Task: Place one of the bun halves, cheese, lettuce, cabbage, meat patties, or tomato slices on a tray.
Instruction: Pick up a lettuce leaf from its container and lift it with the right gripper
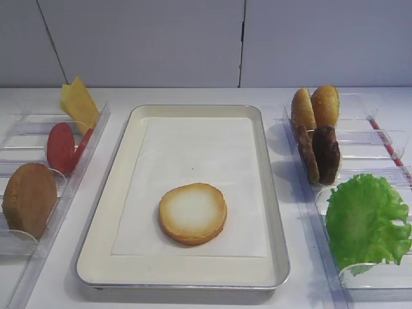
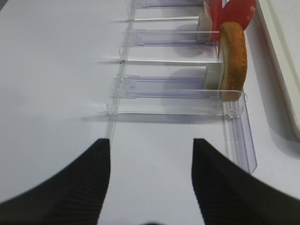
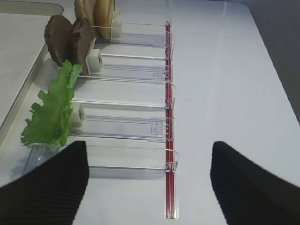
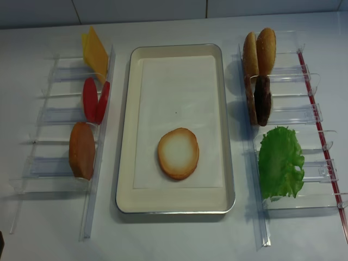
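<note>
A: What is lying on the tray (image 1: 270, 212) in the high view?

B: One bun half (image 1: 192, 213) is lying pale face up on the white paper liner (image 1: 193, 161), toward the near end and apart from every rim. The other ingredients are standing on edge in clear racks on the tabletop (image 1: 193, 299). In the left rack (image 4: 54, 117) the cheese (image 1: 80, 103), tomato slices (image 1: 62, 147) and another bun (image 1: 28, 198) are waiting; in the right rack (image 4: 304, 117) are two buns (image 1: 314, 107), meat patties (image 1: 318, 153) and lettuce (image 1: 367, 222).

A: How are the end effectors standing?

B: The right end effector (image 3: 149, 185) is hanging over the bare tabletop just beside the right rack, fingers spread wide and holding nothing. The left end effector (image 2: 151, 180) is likewise spread and empty, near the left rack. Neither is showing in the high views.

A: How should the next layer be taken well?

B: Judging from the layout, each piece is offering only a thin upright edge. The fingers should be straddling that edge from above, closing on the faces, lifting straight up clear of the divider, then turning the piece flat over the bun. The lettuce is looking floppy, so a gentle grip low on the leaf is advisable.
</note>
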Robot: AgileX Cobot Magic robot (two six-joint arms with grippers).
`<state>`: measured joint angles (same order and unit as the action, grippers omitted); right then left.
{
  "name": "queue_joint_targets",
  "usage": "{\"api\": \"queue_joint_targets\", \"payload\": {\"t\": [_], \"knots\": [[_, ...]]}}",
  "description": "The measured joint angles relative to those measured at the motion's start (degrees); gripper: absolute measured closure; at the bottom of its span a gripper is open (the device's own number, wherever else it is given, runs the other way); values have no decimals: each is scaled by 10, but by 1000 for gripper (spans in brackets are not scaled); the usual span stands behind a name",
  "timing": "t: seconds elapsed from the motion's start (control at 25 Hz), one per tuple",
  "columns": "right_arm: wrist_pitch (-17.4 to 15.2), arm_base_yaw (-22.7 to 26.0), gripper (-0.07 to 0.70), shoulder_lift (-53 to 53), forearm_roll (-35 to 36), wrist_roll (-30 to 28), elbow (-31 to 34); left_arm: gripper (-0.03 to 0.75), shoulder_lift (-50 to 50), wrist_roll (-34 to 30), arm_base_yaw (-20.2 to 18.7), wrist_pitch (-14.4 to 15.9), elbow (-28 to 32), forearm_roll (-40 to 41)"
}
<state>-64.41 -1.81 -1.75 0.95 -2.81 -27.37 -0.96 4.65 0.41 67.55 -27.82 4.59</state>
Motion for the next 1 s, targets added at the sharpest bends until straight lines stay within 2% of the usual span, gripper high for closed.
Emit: {"api": "queue_joint_targets", "payload": {"t": [1.0], "knots": [[0, 0, 87, 0, 0, 0, 0, 311, 0, 0, 0, 0, 0, 0]]}}
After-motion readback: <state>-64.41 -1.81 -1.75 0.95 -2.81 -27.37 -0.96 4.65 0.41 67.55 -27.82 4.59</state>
